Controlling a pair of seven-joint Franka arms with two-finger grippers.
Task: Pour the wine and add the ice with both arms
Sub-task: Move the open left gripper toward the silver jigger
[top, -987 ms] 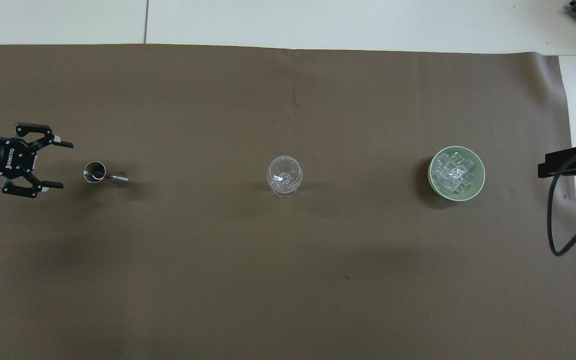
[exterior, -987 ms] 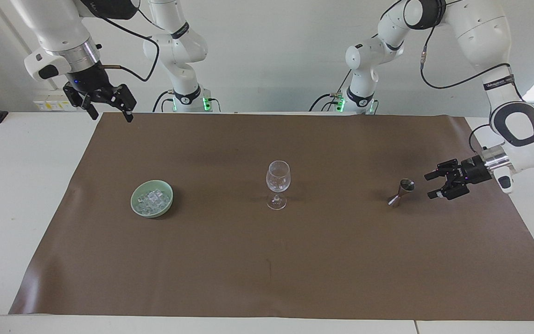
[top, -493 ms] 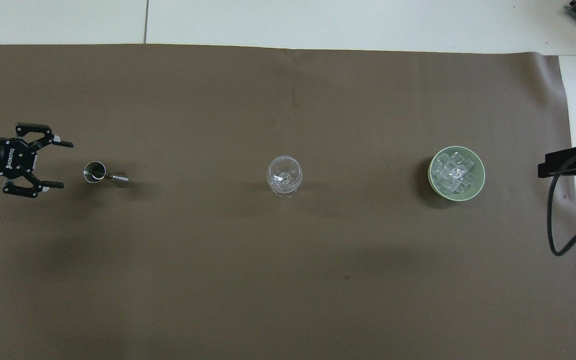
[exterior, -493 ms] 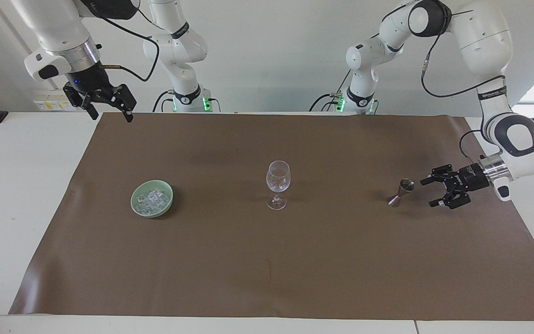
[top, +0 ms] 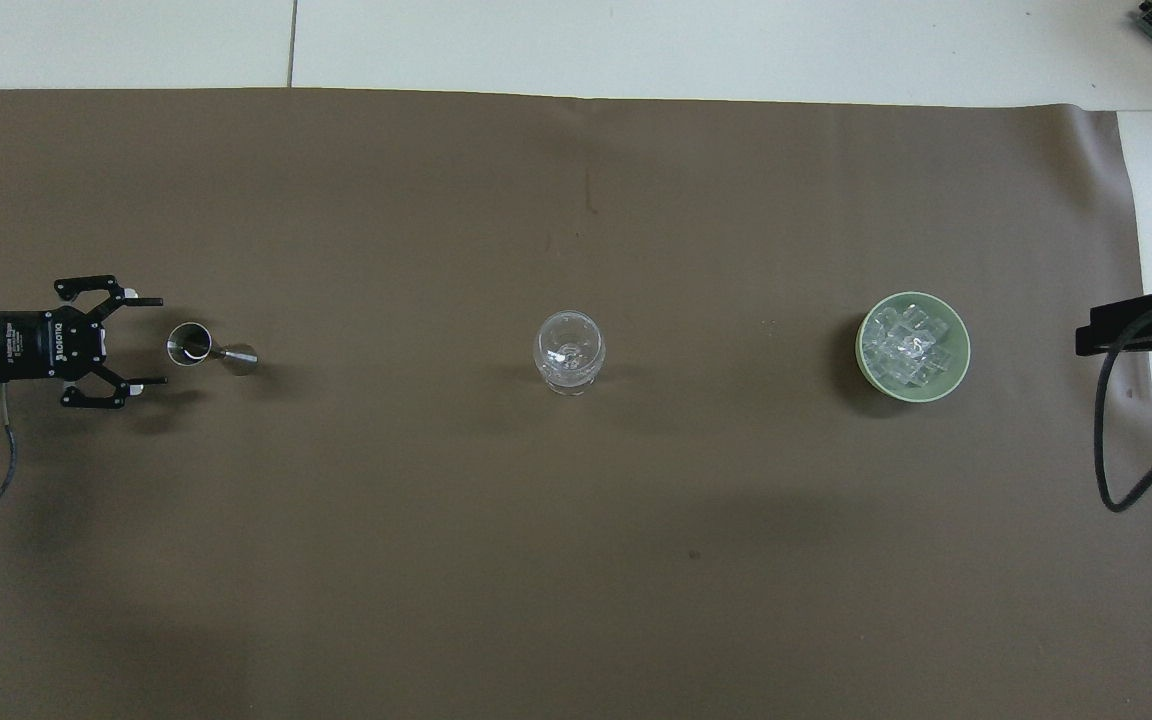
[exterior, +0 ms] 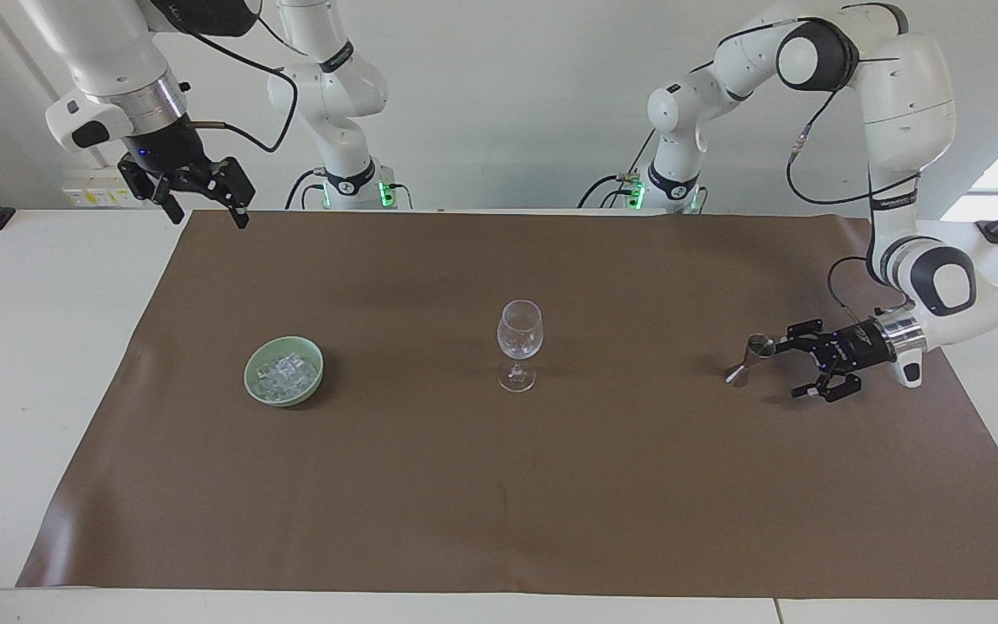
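In the facing view, a brown mat (exterior: 499, 485) covers the white surface (exterior: 31, 364), and three things stand in a row across its middle. A clear stemmed wine glass (exterior: 519, 344) stands upright at the centre, likely so either arm can reach it. At its 9 o'clock sits a pale green bowl (exterior: 284, 371) heaped with ice (exterior: 288, 373). At its 3 o'clock stands the jigger (exterior: 751, 359), tilted in this view. The left gripper (exterior: 789, 364) lies low and sideways just beside the jigger, fingers released and spread toward it, apparently lined up to grasp it from the side. The right gripper (exterior: 204, 211) waits raised at 10 o'clock, fingers released, holding nothing. In the overhead view the row reverses: jigger (top: 208, 346) at 9 o'clock of the glass (top: 569, 352), bowl (top: 913, 347) and ice (top: 911, 343) at 3 o'clock. The left gripper (top: 154, 340) nearly brackets the jigger's rim without touching.
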